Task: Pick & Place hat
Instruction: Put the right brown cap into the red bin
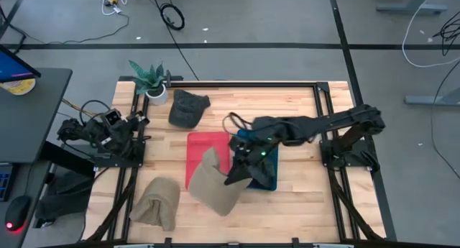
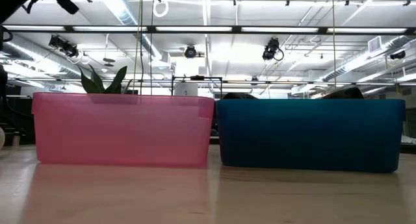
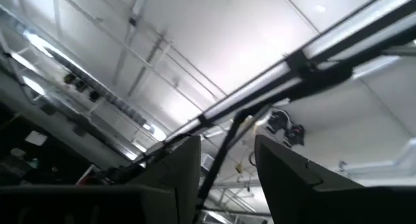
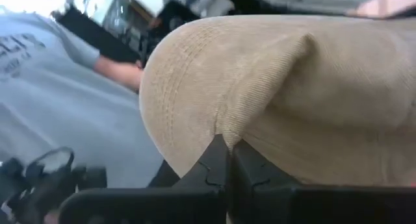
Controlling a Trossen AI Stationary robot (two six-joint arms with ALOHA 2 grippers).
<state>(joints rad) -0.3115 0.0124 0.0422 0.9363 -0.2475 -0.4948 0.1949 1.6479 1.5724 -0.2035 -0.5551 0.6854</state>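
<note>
Three hats: a tan one (image 1: 215,183) pinched in the air by the right gripper (image 1: 241,172) and hanging over the front edge of the red bin (image 1: 208,144), a second tan one (image 1: 157,202) lying near the front left, and a dark one (image 1: 187,108) at the back beside the plant (image 1: 151,79). Two bins side by side: red, and blue (image 1: 269,165). Right wrist view: fingers pressed together on a fold of corduroy (image 4: 273,100); behind it a person in a grey shirt (image 4: 58,100) with partial lettering, not readable. Left gripper (image 1: 136,122) moving at the table's left edge, fingers spread, holding nothing.
</note>
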